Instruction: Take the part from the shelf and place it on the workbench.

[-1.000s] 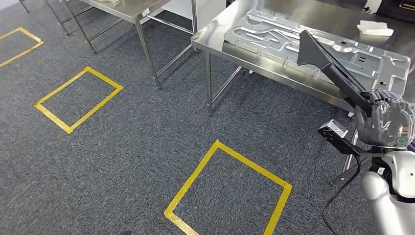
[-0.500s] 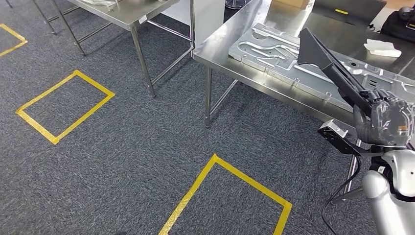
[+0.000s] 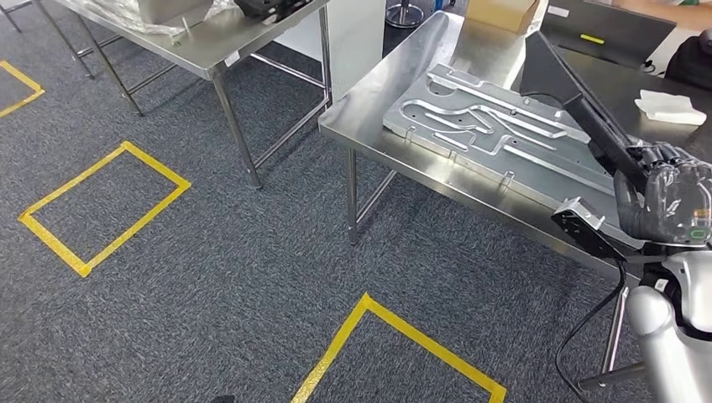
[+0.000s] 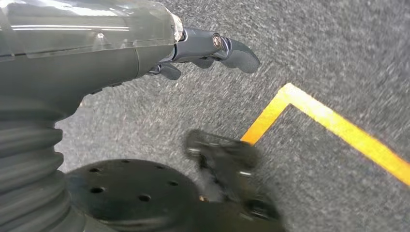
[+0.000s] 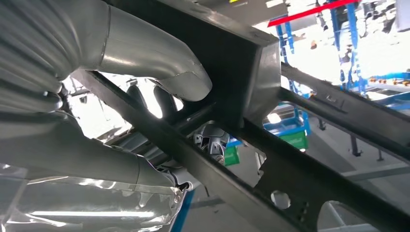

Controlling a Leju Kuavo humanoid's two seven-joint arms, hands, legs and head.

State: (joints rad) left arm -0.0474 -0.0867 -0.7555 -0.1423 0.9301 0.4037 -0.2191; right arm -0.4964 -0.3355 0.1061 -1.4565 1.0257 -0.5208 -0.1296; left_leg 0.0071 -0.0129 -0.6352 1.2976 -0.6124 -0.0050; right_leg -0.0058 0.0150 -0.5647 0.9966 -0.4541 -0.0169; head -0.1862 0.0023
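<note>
Your right hand [image 3: 665,201] has its fingers [image 5: 159,63] clenched round the low end of the part [image 3: 564,92], a long black metal frame that slants up and away over the near table [image 3: 369,105], its far end hanging above the grey machined plate [image 3: 495,130] lying there. The part is carried in the air and is not yet set down. The risk is that raised end: if you swing or lower it carelessly it may strike the plate or scrape the table edge, and a long frame held at one end could twist in the grasp. Your left hand [image 4: 145,48] hangs over the carpet beside a yellow floor marking [image 4: 333,121], fingers loosely apart and holding nothing. Counted: one part, one plate, one white cloth [image 3: 669,107] beyond the plate, one cardboard box [image 3: 501,13] at the table's far side, two steel tables.
</note>
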